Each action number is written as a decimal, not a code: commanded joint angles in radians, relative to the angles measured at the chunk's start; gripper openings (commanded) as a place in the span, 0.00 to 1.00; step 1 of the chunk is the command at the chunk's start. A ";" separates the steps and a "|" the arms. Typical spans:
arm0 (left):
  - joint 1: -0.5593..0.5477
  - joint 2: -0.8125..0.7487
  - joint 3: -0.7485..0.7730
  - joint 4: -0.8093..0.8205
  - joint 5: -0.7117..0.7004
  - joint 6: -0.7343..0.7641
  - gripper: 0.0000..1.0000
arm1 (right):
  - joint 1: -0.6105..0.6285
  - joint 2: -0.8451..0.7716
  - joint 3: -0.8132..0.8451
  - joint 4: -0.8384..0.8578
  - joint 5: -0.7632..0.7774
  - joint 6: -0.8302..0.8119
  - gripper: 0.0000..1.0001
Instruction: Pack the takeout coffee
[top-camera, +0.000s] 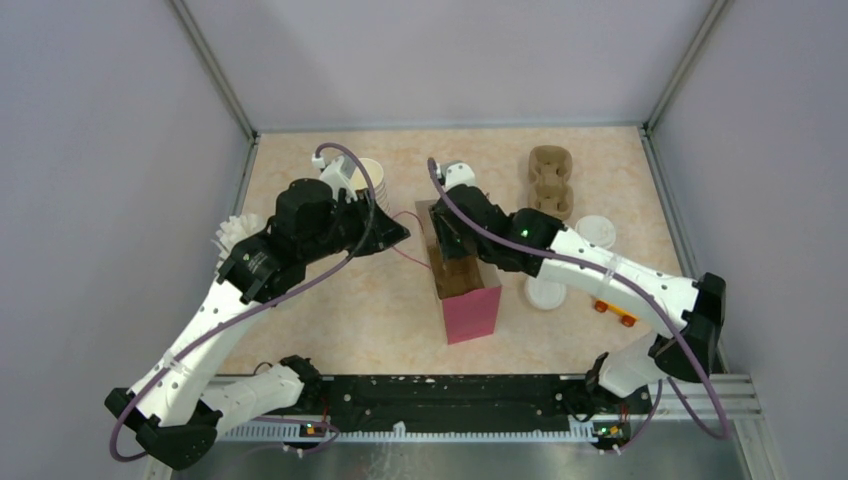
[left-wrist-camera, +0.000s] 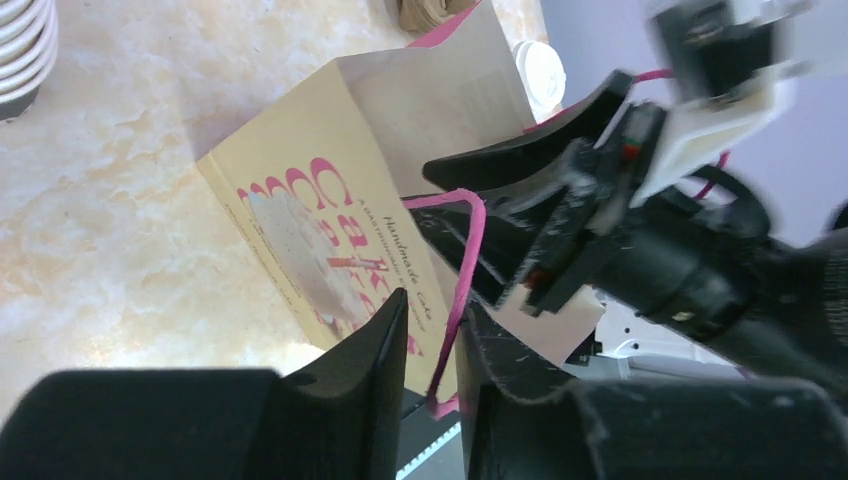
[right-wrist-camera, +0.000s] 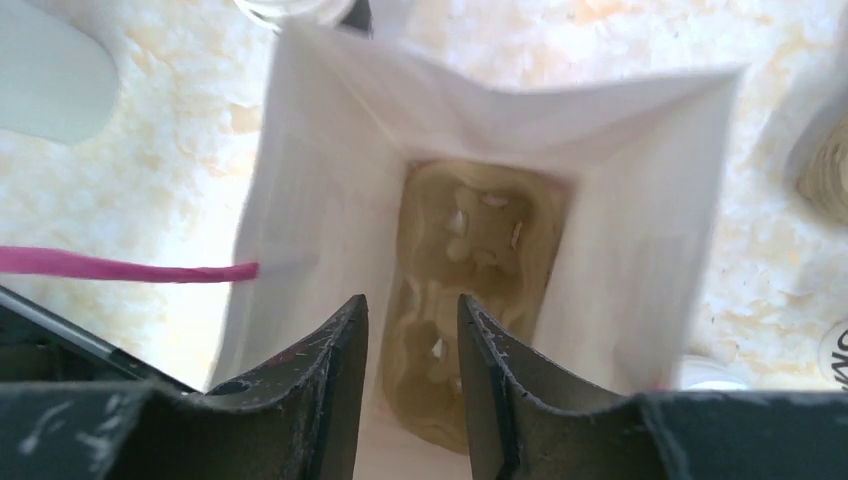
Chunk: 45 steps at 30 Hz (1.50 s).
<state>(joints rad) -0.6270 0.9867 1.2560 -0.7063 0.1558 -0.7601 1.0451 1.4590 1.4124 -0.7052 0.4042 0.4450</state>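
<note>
The takeout coffee (top-camera: 597, 231) stands on the tabletop (top-camera: 340, 320) to the right of the bag (top-camera: 472, 312), apart from it, with its white lid up. It is not yet packed and neither arm touches it. Near it, farther back, lies a spare cup carrier (top-camera: 551, 180). Closer to the arms a white disc (top-camera: 545, 293) sits partly under the right arm, too covered to identify.

The bag stands upright in the middle of the tabletop with its mouth open. At its bottom lies a brown cup carrier (right-wrist-camera: 470, 250), probably there to give the cup a seat so it will not tip over.

The right end effector (right-wrist-camera: 411, 300) hangs directly over the bag's mouth. Its fingers are slightly parted with nothing between them, so it is released and empty. The left end effector (left-wrist-camera: 432, 322) is open around the bag's pink handle (left-wrist-camera: 463, 250), which is drawn out to the left. Closing on it would likely steady the light bag and keep its mouth wide for the other arm.

A stack of cups (top-camera: 372, 176) stands behind the left arm and plays no part here.

The next step is probably for the right arm to fetch the coffee and lower it upright into a carrier pocket. Squeezing the soft cup too hard could pop the lid, and the cup could catch on the bag's rim.
</note>
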 joint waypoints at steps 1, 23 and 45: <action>0.003 -0.006 0.015 0.062 0.003 -0.003 0.41 | 0.006 -0.016 0.192 -0.077 -0.007 -0.002 0.38; 0.003 0.135 0.430 -0.255 -0.087 0.356 0.82 | 0.004 -0.235 0.450 -0.258 0.057 0.214 0.71; 0.004 0.575 0.457 0.001 0.117 0.853 0.78 | 0.004 -0.621 0.094 -0.219 0.167 0.211 0.70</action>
<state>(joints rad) -0.6270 1.5341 1.7206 -0.7998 0.2726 -0.0189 1.0451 0.8715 1.4975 -0.9245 0.5064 0.6876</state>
